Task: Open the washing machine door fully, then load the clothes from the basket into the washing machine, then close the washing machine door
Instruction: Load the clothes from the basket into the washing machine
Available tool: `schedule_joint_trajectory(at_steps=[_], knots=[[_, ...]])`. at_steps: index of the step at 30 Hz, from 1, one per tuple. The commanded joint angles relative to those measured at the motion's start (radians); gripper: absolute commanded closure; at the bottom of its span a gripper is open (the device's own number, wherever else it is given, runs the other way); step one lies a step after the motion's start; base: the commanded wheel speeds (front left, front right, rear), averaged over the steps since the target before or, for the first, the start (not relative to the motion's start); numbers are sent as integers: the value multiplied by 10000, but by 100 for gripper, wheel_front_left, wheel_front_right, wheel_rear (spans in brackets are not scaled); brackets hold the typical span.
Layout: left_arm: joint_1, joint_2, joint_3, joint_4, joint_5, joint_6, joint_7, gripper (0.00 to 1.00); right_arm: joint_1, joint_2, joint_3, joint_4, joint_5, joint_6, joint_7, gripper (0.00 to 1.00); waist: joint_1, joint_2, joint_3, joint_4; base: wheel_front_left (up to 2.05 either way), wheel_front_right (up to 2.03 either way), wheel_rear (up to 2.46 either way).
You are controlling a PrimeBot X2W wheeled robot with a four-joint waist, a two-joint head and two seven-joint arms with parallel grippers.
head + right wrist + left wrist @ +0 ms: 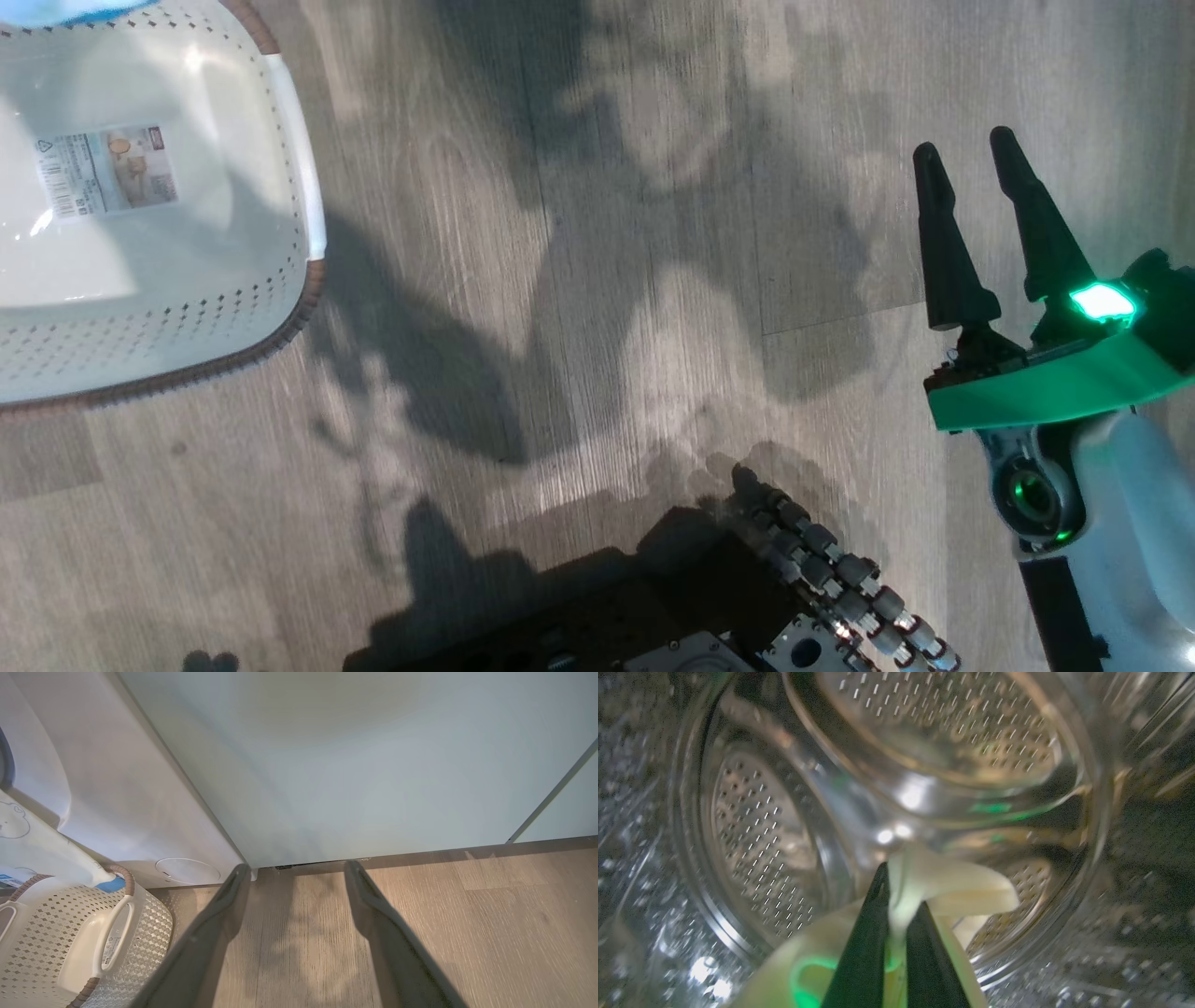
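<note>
In the left wrist view my left gripper (899,889) is inside the washing machine's perforated steel drum (761,844), shut on a pale yellow garment (957,886) that trails back past the fingers. The cream basket (299,168) lies at the head view's top left, its labelled bottom bare, with a bright blue patch (93,9) at its far rim. In the right wrist view a bear-printed garment (18,830) hangs from the white washing machine (117,788) down to the basket (70,938). My right gripper (966,154) is open over bare floor. The washing machine door is out of view.
A pale green cabinet (350,765) stands right of the washer, straight ahead of my right gripper (297,868). Wood-look floor (560,280) spreads between the basket and my right arm. My dark base (653,616) sits at the bottom of the head view.
</note>
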Motion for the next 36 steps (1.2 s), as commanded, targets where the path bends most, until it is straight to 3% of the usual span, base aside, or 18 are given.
schedule_joint_trajectory(at_steps=[1, 4, 9, 10, 12, 13, 14, 28, 36], knots=[[-214, 215, 169, -593, 32, -59, -47, 100, 119, -28, 80, -255, 64, 44, -94, 0, 0, 0, 6, 25, 0, 0, 0], [154, 176, 538, -1108, 144, -70, -48, 100, 84, -28, 75, -240, 42, 44, -94, 0, 0, 0, -14, 75, 0, 0, 0], [820, 40, 353, -641, 283, -81, -48, 100, 137, -28, 6, -206, -69, 44, -94, 0, 0, 0, -179, 210, 0, 0, 0], [936, 13, 155, -501, 322, -82, 14, 92, 156, -28, -13, -198, -97, 44, -94, 0, 0, 0, -221, 243, 0, 0, 0], [1110, -17, -84, -159, 263, -84, 234, 57, 185, -28, -38, -186, -146, 44, -94, 0, 0, 0, -311, 286, 0, 0, 0], [1178, -42, -182, -41, 217, -85, 299, 33, 200, -28, -61, -182, -173, 44, -94, 0, 0, 0, -363, 315, 0, 0, 0], [1248, -61, -284, 64, 175, -85, 361, 0, 217, -28, -86, -175, -203, 44, -94, 0, 0, 0, -419, 346, 0, 0, 0], [2693, -376, -1282, 661, -694, -87, 1191, 0, 612, -65, -485, -128, -471, 44, -94, 0, 0, 0, -1581, 864, 0, 0, 0], [4558, -480, -1756, 3, -1324, -87, 946, 0, 1039, -201, -650, -94, -555, 44, -94, 0, 0, 0, -2573, 1261, 0, 0, 0]])
